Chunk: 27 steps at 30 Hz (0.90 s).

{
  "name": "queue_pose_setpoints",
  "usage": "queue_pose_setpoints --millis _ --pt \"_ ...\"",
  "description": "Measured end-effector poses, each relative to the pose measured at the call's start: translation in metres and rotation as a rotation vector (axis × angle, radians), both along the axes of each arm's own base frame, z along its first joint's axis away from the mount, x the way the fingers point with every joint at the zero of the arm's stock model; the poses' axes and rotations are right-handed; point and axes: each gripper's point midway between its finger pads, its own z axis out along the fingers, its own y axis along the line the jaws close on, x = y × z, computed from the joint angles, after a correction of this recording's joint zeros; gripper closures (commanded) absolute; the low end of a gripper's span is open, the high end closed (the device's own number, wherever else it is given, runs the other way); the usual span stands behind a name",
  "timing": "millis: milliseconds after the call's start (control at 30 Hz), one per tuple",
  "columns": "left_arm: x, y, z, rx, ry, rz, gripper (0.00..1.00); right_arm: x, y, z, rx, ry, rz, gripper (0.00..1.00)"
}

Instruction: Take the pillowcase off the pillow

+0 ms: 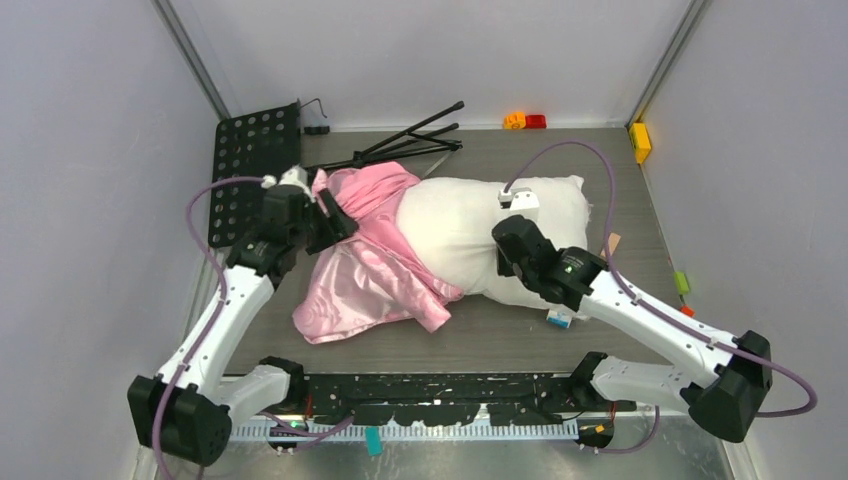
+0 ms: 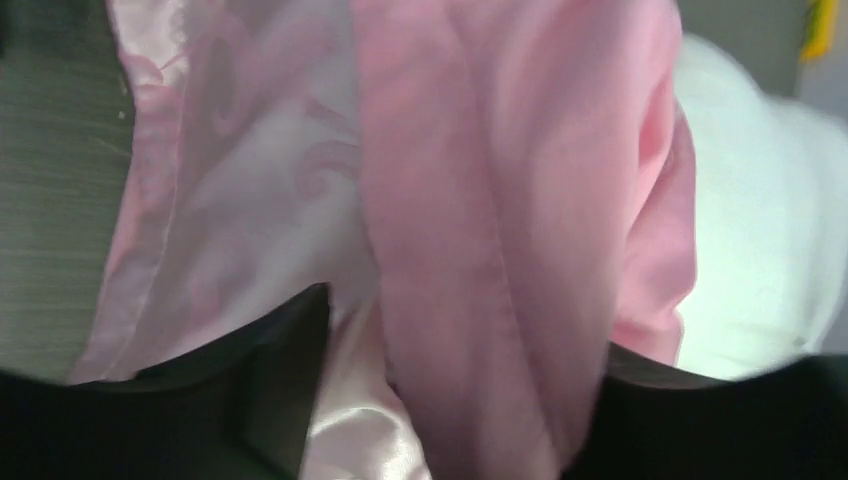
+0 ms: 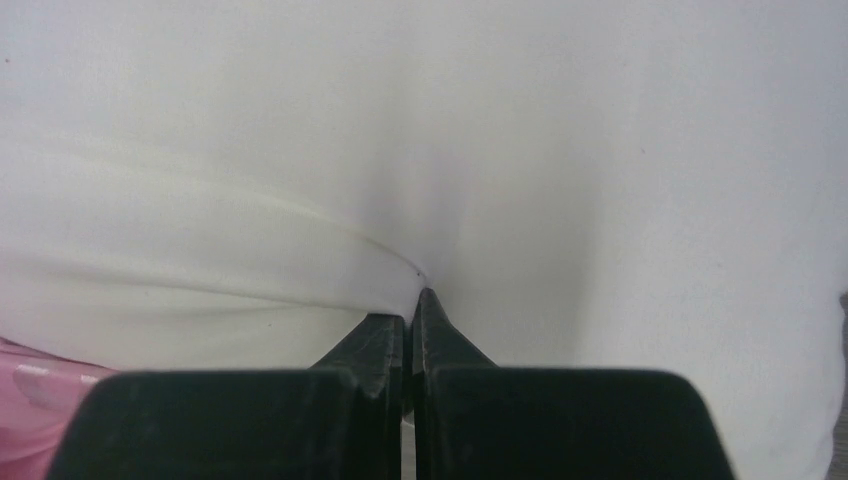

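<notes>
The white pillow (image 1: 480, 235) lies across the table's middle, its right part bare. The pink satin pillowcase (image 1: 365, 275) is bunched over its left end and spills onto the table toward the front left. My left gripper (image 1: 328, 218) is at the pillowcase's far left edge; in the left wrist view, the left gripper (image 2: 460, 400) is opening with a thick fold of the pillowcase (image 2: 480, 200) between its fingers. My right gripper (image 1: 503, 252) pinches the pillow's front. In the right wrist view the right gripper (image 3: 410, 308) is shut, pinching a ridge of the pillow (image 3: 420, 150).
A black perforated plate (image 1: 250, 165) and a folded black tripod (image 1: 405, 142) lie at the back left. Small orange and red blocks (image 1: 525, 121) sit by the back wall, a yellow block (image 1: 640, 142) at the back right. A blue-and-white tag (image 1: 558, 318) shows under my right arm.
</notes>
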Motion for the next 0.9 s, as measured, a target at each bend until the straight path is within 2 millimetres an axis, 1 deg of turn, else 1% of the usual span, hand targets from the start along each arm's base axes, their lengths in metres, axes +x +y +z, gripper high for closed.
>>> queue_pose_setpoints --millis 33,67,100,133,167,200,233,300,367,433,467,500,567,633,700,733,767,800,833,900 --pt "0.000 -0.007 0.001 0.021 0.014 -0.016 0.22 -0.001 0.000 -0.005 -0.011 0.019 0.005 1.00" --pt "-0.001 -0.021 0.006 0.055 0.020 -0.050 0.18 -0.002 0.001 -0.012 -0.026 0.042 0.009 1.00" --pt "-0.005 -0.045 0.014 0.092 0.009 -0.114 0.12 -0.001 0.003 -0.019 -0.040 0.064 0.013 1.00" --pt "-0.009 -0.066 0.023 0.123 -0.013 -0.170 0.08 0.000 0.006 -0.027 -0.052 0.087 0.019 1.00" --pt "-0.017 -0.091 0.037 0.157 -0.049 -0.227 0.03 0.000 0.008 -0.033 -0.062 0.106 0.025 1.00" --pt "-0.026 -0.110 0.049 0.178 -0.082 -0.271 0.01 0.000 0.010 -0.038 -0.067 0.121 0.032 1.00" --pt "-0.035 -0.125 0.061 0.197 -0.114 -0.301 0.00 -0.001 0.012 -0.040 -0.066 0.133 0.038 1.00" --pt "-0.050 -0.139 0.086 0.236 -0.178 -0.312 0.00 -0.002 0.014 -0.041 -0.057 0.138 0.045 1.00" --pt "-0.056 -0.142 0.101 0.259 -0.216 -0.289 0.00 -0.001 0.016 -0.040 -0.048 0.134 0.046 1.00" --pt "-0.062 -0.150 0.107 0.272 -0.236 -0.271 0.00 -0.001 0.017 -0.039 -0.038 0.133 0.046 1.00" --pt "-0.065 -0.156 0.106 0.278 -0.241 -0.266 0.00 0.000 0.018 -0.039 -0.035 0.133 0.046 1.00" --pt "-0.069 -0.164 0.101 0.287 -0.239 -0.268 0.00 0.000 0.018 -0.039 -0.032 0.132 0.045 1.00" --pt "-0.080 -0.183 0.085 0.321 -0.228 -0.293 0.00 0.000 0.019 -0.038 -0.024 0.132 0.043 1.00" --pt "-0.087 -0.201 0.059 0.366 -0.201 -0.320 0.00 0.000 0.020 -0.037 -0.014 0.130 0.043 1.00" --pt "-0.090 -0.210 0.029 0.425 -0.157 -0.338 0.00 -0.001 0.020 -0.035 -0.003 0.126 0.044 1.00" --pt "-0.087 -0.211 0.017 0.447 -0.138 -0.334 0.00 -0.001 0.021 -0.034 0.004 0.124 0.045 1.00" --pt "-0.083 -0.209 0.001 0.476 -0.108 -0.327 0.00 -0.002 0.021 -0.033 0.009 0.122 0.046 1.00" --pt "-0.079 -0.206 -0.011 0.501 -0.084 -0.317 0.02 -0.002 0.020 -0.033 0.014 0.120 0.046 1.00" --pt "-0.074 -0.201 -0.022 0.521 -0.063 -0.304 0.05 -0.003 0.020 -0.032 0.019 0.118 0.046 1.00" --pt "-0.069 -0.189 -0.036 0.536 -0.029 -0.271 0.11 -0.004 0.019 -0.031 0.030 0.113 0.042 1.00"
